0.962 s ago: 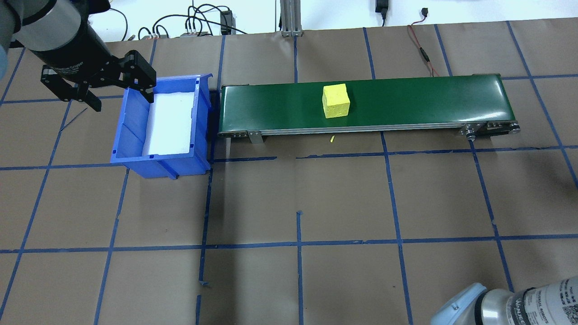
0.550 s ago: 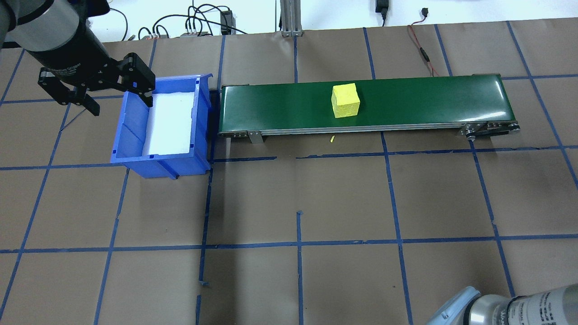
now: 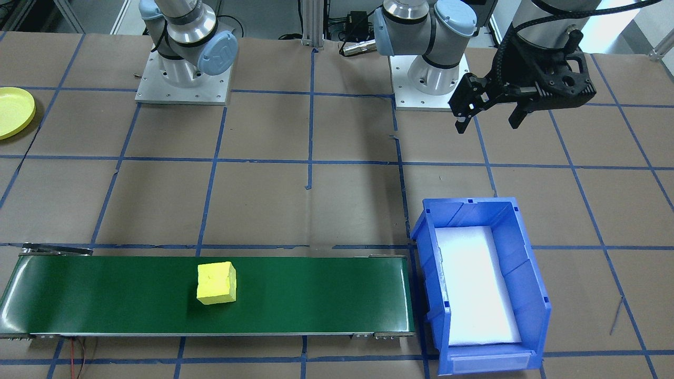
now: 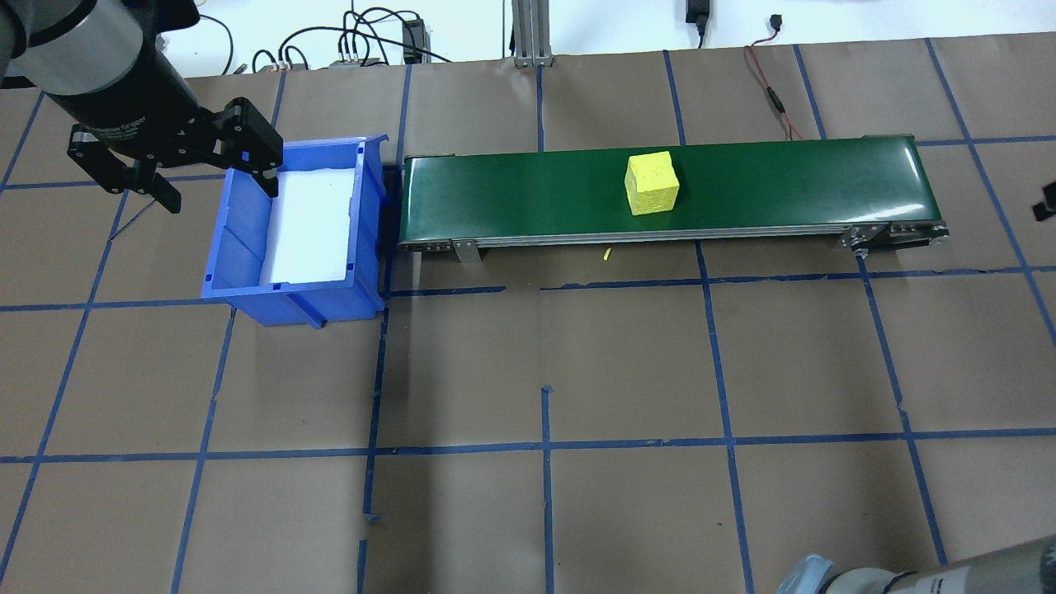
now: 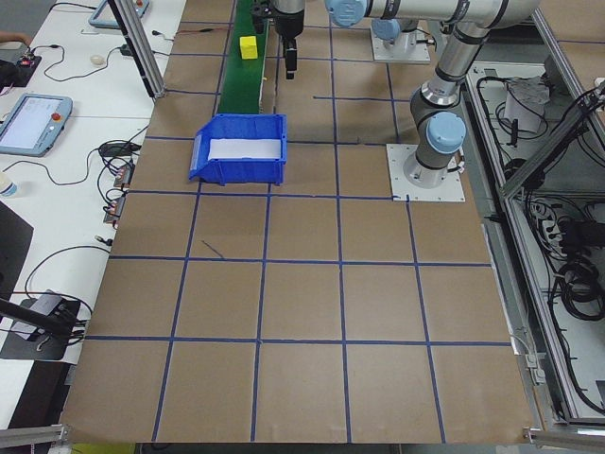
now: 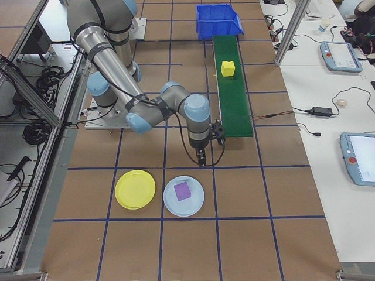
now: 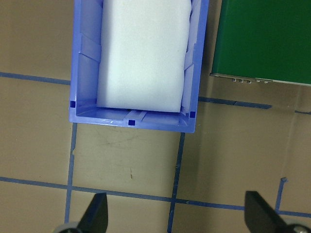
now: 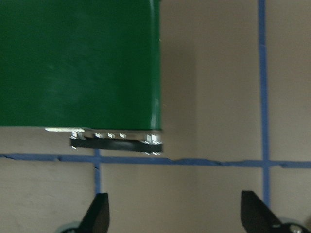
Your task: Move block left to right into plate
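A: One block (image 4: 652, 183) sits mid-belt (image 4: 784, 177), and our yellow plate (image 6: 135, 189) lies on the worktop well off the belt's right end.

B: We'd wait at that end, drop squarely over the block, then pinch.

A: Our right hand (image 6: 209, 155) hovers there, pointing down, fingers spread. The left hand (image 3: 488, 115), also spread, hangs beside the bin (image 3: 532, 295).
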